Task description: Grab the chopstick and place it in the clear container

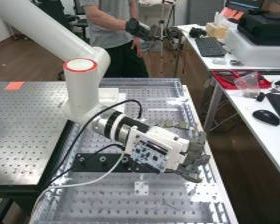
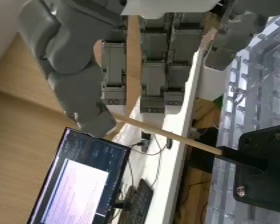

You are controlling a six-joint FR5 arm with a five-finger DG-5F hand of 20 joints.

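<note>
With grey hand (image 1: pixel 194 159) above perforated metal bench (image 1: pixel 184 200), near its right side in high view, fingers bend inward, thumb standing apart from them, not curled round anything. Slim pale wooden chopstick (image 2: pixel 167 134) slants in wrist view between thumb's tip and black stub (image 2: pixel 240 158) on dark bolted plate (image 2: pixel 257 185); end by thumb hidden, contact there impossible to tell. Lit dark-framed monitor (image 2: pixel 74 185) and black keyboard (image 2: pixel 141 202) on white desk (image 2: pixel 169 165). Red tray (image 1: pixel 224 77) on right-hand desk, high view.
</note>
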